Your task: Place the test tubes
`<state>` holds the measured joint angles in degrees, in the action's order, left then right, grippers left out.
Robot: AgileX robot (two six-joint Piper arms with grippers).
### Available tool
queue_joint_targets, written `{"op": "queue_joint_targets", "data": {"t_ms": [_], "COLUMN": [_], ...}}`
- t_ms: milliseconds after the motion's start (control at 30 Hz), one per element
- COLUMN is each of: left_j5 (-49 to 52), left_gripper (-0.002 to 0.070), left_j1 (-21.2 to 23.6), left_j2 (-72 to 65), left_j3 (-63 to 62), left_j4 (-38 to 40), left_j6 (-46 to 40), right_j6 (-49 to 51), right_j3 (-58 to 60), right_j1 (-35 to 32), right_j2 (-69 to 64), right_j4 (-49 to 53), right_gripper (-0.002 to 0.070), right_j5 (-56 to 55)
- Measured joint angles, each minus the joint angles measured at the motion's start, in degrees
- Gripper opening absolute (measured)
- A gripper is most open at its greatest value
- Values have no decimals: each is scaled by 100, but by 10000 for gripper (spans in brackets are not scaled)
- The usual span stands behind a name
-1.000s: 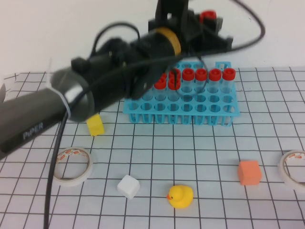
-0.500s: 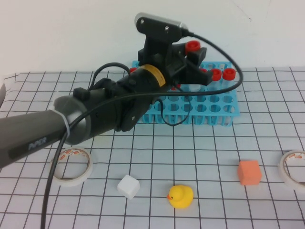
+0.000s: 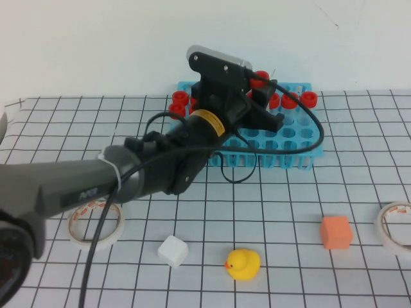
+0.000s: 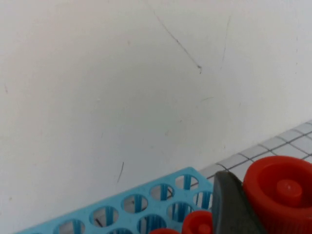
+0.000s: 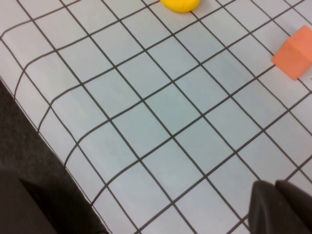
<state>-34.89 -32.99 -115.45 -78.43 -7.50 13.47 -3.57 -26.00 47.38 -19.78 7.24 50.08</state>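
White gridded bench (image 3: pixel 359 160). Left arm (image 3: pixel 148 170), lowered since a moment ago, over the blue plastic rack (image 3: pixel 302 144), far side. Left gripper (image 3: pixel 260 90) pinching a red-capped test tube (image 3: pixel 259 77) just above the far row; we judge seating next. Right gripper (image 5: pixel 280 207) pressed together, low over the near bench.

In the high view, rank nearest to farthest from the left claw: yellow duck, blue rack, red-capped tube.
1. Red-capped tube: in the left claw.
2. Blue rack: beneath.
3. Yellow duck: front of table.
Right claw: shut, over the table.
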Motion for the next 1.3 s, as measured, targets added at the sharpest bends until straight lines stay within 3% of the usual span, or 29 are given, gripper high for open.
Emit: {"op": "queue_joint_targets", "data": {"t_ms": [167, 467, 1300], "left_j5": [-655, -775, -658], "left_gripper": [260, 260, 259], "left_j1": [0, 0, 0], "left_j2": [-216, -476, -882], "left_j3": [0, 0, -380], "left_j4": [208, 1280, 1292], "left_j6": [-378, -1121, -1193], "right_j6": [0, 0, 0], "right_j3": [0, 0, 0], "right_j1": [0, 0, 0], "right_j2": [0, 0, 0], "right_j4": [0, 0, 0], "right_gripper": [-1, -1, -1], "right_j5": [0, 0, 0]}}
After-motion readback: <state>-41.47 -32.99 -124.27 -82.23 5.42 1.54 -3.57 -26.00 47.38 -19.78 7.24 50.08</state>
